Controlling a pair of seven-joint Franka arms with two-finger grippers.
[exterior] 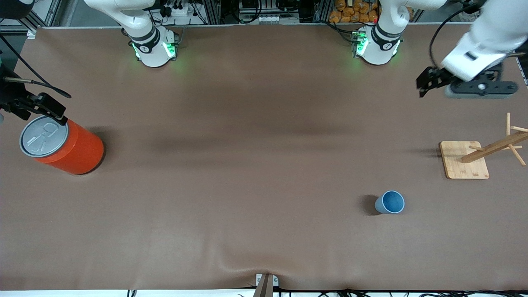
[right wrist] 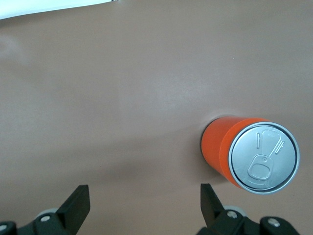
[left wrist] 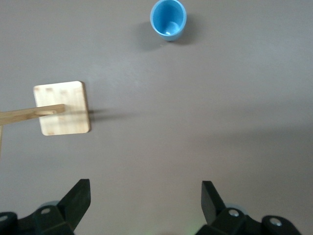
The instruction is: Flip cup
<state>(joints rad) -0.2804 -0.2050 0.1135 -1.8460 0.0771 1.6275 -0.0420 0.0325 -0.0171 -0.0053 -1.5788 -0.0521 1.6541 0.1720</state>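
**Blue cup stands mouth-up, both arms high and away from it**

The blue cup (exterior: pixel 390 202) stands upright on the brown bench (exterior: pixel 247 185), mouth up, its hollow inside plain to see in the front view and in the left wrist view (left wrist: pixel 168 18). It sits toward the left arm's end of the bench, nearer to the front camera than the wooden rack (exterior: pixel 464 159), and well apart from it.

The left gripper (exterior: pixel 425 84) hangs in the air over bare bench at its own arm's end; its jaws are spread wide with nothing between them. The right gripper (exterior: pixel 43 108) waits over the orange can (exterior: pixel 62 144) at the right arm's end, its jaws likewise wide apart and holding nothing.

As to progress, I judge the scene fits two stages. If the cup was meant to end mouth-up, it already stands so, and the arms may have drawn off. If it is meant to end mouth-down, the turning over is left to do. The cup's standing alone does not settle which; neither gripper is close to it.
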